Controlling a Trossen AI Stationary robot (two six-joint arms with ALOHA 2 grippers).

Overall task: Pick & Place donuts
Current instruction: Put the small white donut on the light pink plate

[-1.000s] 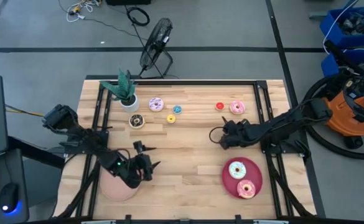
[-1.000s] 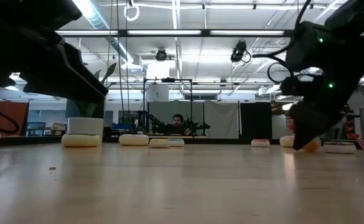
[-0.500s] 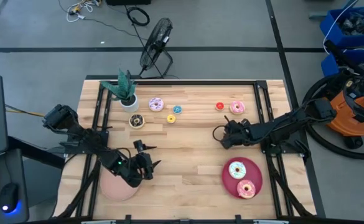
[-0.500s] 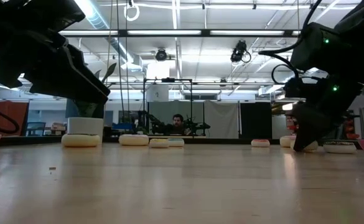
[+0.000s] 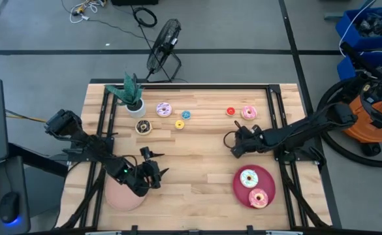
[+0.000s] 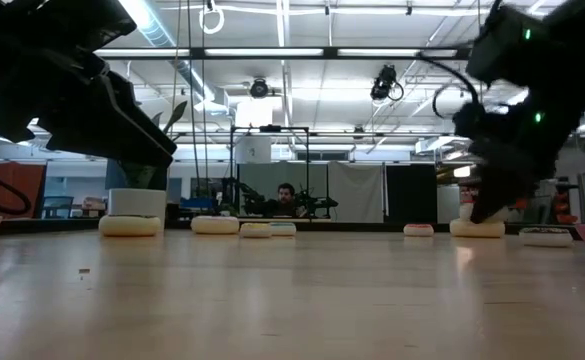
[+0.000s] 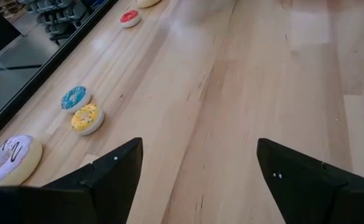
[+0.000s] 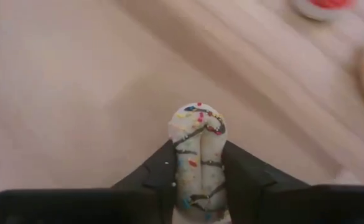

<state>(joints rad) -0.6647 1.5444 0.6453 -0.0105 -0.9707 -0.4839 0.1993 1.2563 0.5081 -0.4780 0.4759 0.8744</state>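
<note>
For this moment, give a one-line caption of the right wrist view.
Right pincer squeezing a white sprinkled donut on edge above the wooden table.

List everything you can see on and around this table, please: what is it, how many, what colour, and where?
Donuts on table: six; purple-iced, blue, yellow, chocolate, all near the plant; red and pink toward the far right.
Donuts on crimson plate: two, white-iced and pink.
Sprinkled white donut: one, squeezed between the right gripper's fingers.
Crimson plate: one, near right.
Pink plate: one, near left, under the left arm.
Potted plant: one, green in white pot, far left.
Fan: one, black, floor beyond table.
Vacuum: one, orange, floor right.
Left gripper: open, above near-left table.
Right gripper: closing on the sprinkled donut, right of centre.
</note>
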